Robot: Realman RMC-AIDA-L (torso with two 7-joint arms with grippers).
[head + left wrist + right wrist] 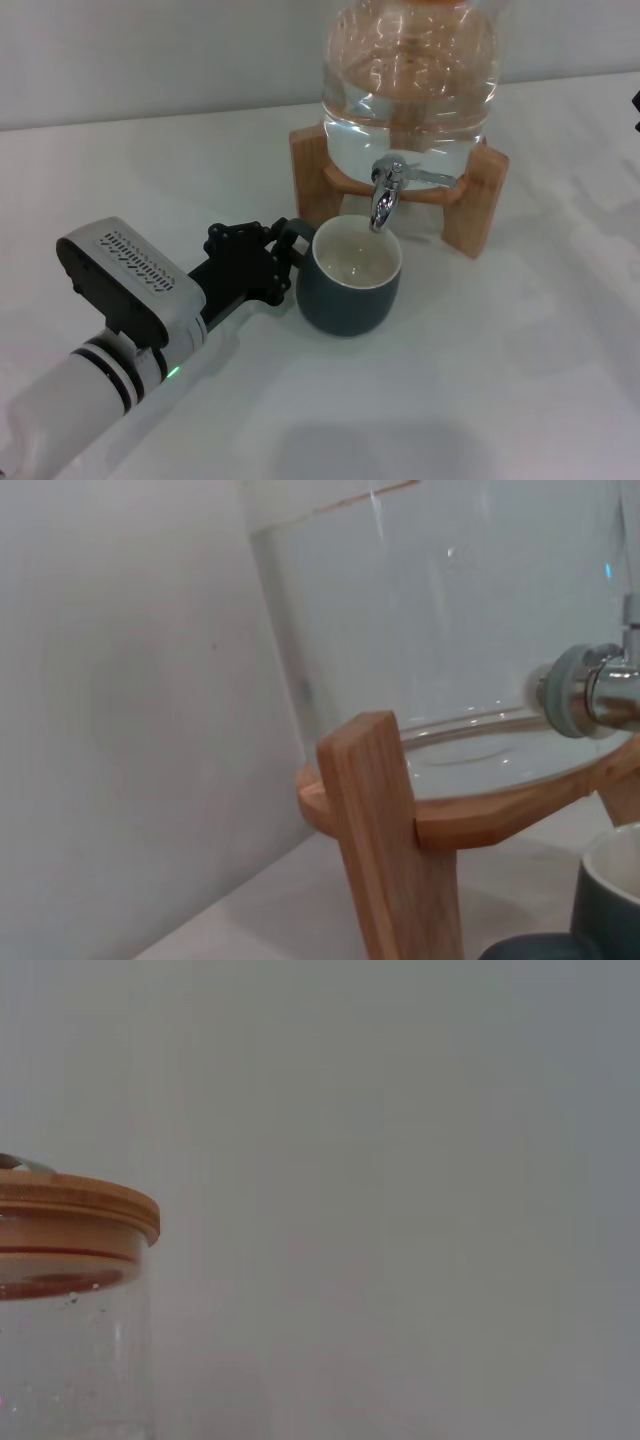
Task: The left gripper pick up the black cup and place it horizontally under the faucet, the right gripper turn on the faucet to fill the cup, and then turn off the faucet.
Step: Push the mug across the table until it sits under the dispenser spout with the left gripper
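Note:
The black cup [349, 278] stands upright on the white table with its cream inside showing, directly below the faucet [386, 192]. The chrome spout points down into the cup's mouth and its thin lever sticks out sideways. No stream of water shows. My left gripper [284, 246] reaches in from the left, shut on the cup's small handle. The left wrist view shows the faucet [596, 688] from the side and a bit of the cup's rim [612, 878]. Only a dark tip of my right gripper [636, 104] shows, at the head view's right edge, apart from the faucet.
The big clear water jug [410, 85] sits on a tan wooden stand [476, 205] behind the cup. One leg of the stand [392, 832] is close in the left wrist view. The right wrist view shows the jug's wooden lid [72, 1212] against a plain wall.

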